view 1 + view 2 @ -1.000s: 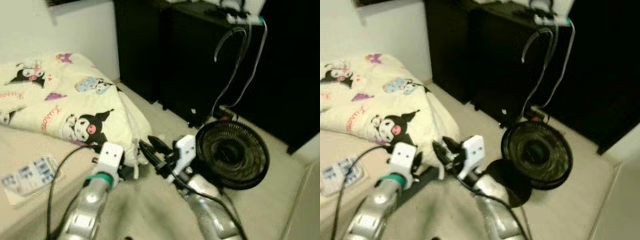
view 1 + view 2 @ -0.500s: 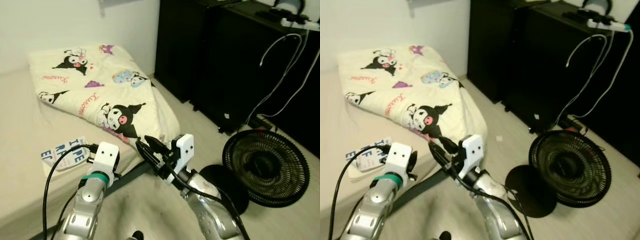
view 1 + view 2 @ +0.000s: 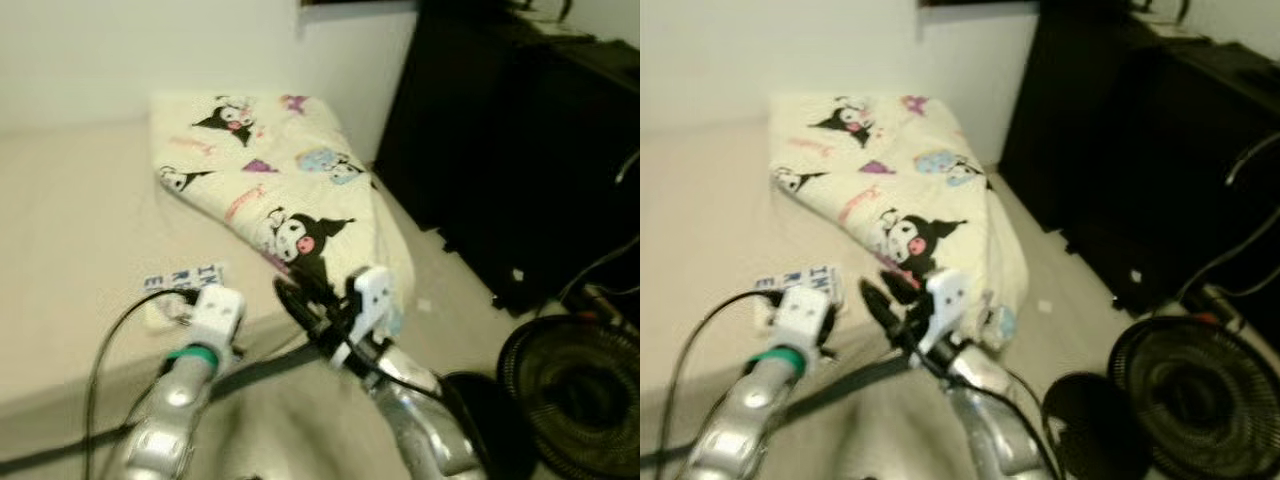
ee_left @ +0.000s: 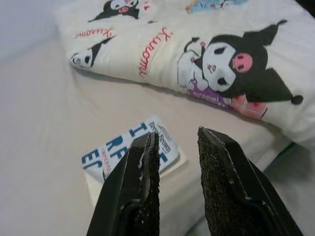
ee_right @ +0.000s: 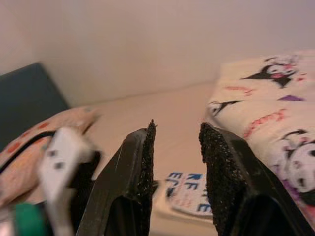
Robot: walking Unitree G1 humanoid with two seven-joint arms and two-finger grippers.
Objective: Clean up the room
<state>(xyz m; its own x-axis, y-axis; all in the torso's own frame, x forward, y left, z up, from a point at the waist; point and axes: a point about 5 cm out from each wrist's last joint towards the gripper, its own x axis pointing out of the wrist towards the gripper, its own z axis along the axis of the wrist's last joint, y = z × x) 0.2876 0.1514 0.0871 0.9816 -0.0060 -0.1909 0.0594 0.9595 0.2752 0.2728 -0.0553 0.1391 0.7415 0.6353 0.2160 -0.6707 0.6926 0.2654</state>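
We swung our view left — the bed (image 3: 70, 250) took up most of the frame, while the fan (image 3: 575, 385) slid to the right edge and the black cabinets (image 3: 520, 150) moved right. That was camera motion, not the things moving. We judged we were turning toward the bed to start tidying there.

The cartoon-print quilt (image 3: 280, 190) lay folded at the bed's right edge. Just beside it on the mattress sat the packet with blue lettering (image 4: 129, 151).

Both arms were raised forward, hovering short of the bed. The left gripper (image 4: 177, 152) pointed forward over the bed toward the quilt, fingers narrowly apart, holding nothing. The right gripper (image 5: 177, 147) pointed across the bed toward the wall — fingers also narrowly apart, empty.
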